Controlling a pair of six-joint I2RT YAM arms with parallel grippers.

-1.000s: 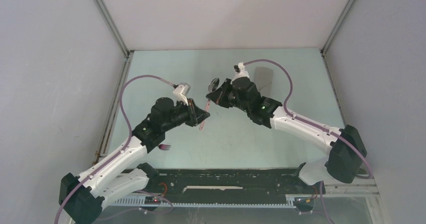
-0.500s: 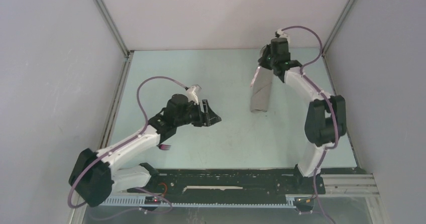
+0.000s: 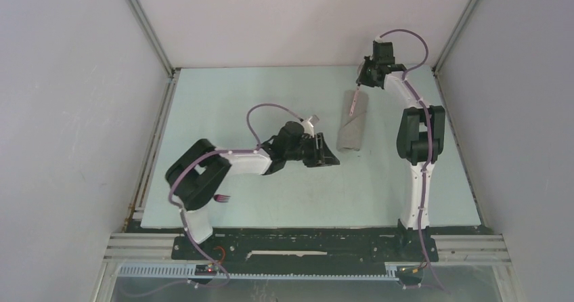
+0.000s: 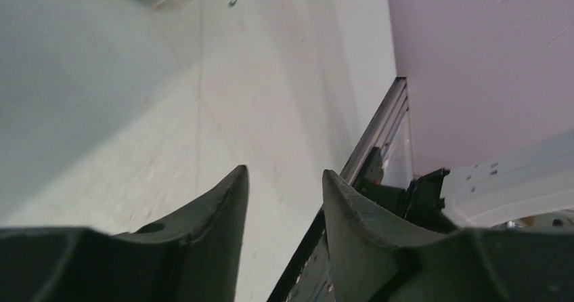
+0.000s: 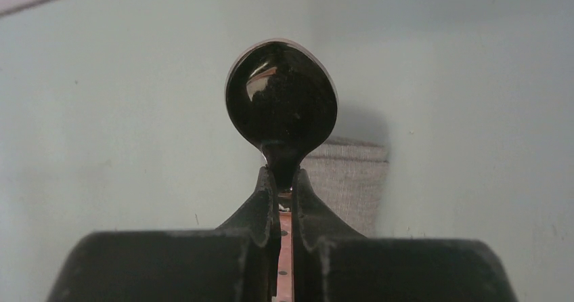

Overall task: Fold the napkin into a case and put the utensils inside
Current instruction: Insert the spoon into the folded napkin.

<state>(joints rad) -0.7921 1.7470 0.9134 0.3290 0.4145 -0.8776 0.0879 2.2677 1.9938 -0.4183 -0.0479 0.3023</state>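
- Worktop (image 3: 237, 112): a flat, pale green-grey surface, closed in at the left, far and right sides by plain light panels.
- Case (image 3: 351, 122): light-grey cloth folded into a narrow, flat, layered pocket. It lies on the right half of the worktop, with its long axis running near to far and slightly tilted. Its far end sits just below the right hand.
- Spoon (image 5: 281, 105): held at the neck. The bowl projects beyond the fingertips and looks dark and glossy in the right wrist view. The pinkish handle runs back between the fingers. The spoon is at the far end of the case; I cannot tell whether it touches the cloth.
- Right hand (image 5: 281, 179): clamped tight on the spoon's neck, with the arm stretched to the far right of the worktop.
- Left hand (image 4: 284, 180): fingers parted about halfway, with nothing between them. It is low over the worktop, near the case's near end and to its left, and apart from it.
- Fork (image 3: 222, 198): lying on the worktop near the front left, beside the left arm's folded elbow and well apart from the case. It is too small for finer detail.
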